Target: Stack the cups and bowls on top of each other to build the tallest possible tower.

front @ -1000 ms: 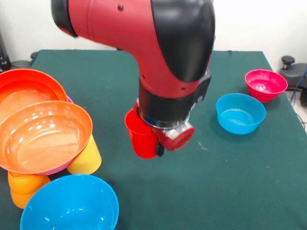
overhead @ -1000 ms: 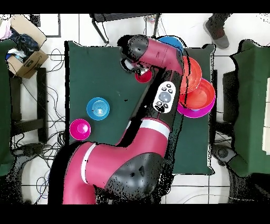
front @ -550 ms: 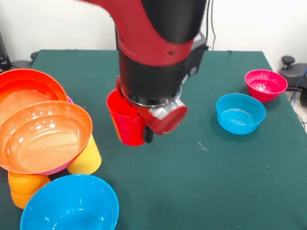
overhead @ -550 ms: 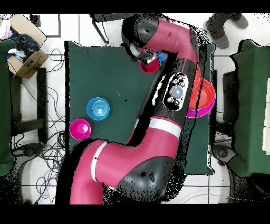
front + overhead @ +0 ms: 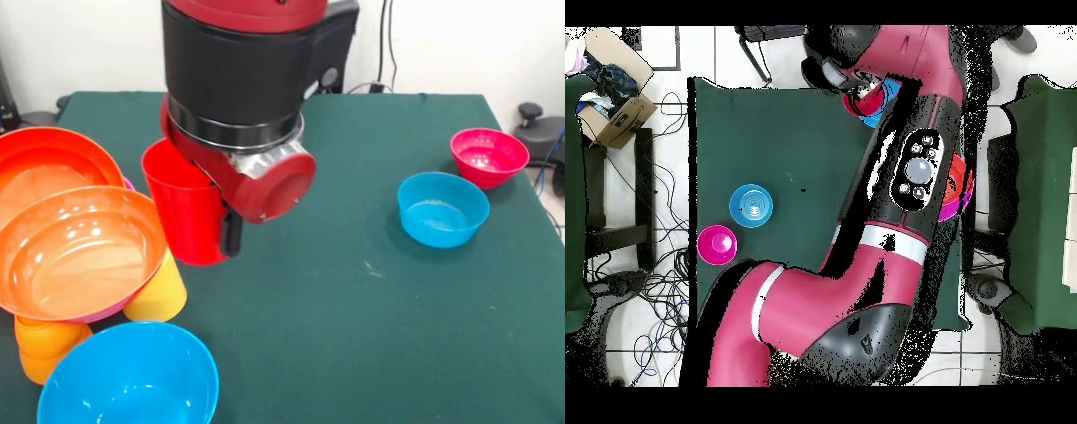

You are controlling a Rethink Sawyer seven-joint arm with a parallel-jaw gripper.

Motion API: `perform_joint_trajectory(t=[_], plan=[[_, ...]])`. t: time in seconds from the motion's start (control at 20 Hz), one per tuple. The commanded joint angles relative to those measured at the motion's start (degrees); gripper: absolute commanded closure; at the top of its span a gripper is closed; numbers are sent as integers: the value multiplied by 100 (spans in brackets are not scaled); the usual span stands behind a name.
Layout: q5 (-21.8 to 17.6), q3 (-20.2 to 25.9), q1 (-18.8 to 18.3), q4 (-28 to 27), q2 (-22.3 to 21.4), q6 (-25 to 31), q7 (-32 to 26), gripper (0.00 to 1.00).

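On the green worktop (image 5: 371,336), the end effector (image 5: 225,231) pinches the red cup (image 5: 187,212) aloft at ten o'clock of centre, just beside the tilted orange bowl (image 5: 75,252), which a careless sideways swing could topple.

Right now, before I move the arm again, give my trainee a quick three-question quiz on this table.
1. True or false: the red cup is standing on the table.
2. Which bowl lies nearest the small magenta bowl? A) large blue bowl B) small blue bowl C) orange bowl
3. Fill in: the tilted orange bowl rests partly on a ______ cup.

Key
1. False: the gripper holds it off the cloth.
2. B
3. yellow
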Motion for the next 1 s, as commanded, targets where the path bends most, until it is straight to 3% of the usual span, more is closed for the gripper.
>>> perform_joint_trajectory(t=[0.05,0.5,1.0], plan=[[-529,313,-191,231,-62,395,-1457,100],[-901,616,-457,1004,-400,-129,-2337,100],[-1092,1000,-559,1465,-514,-776,-2608,100]])
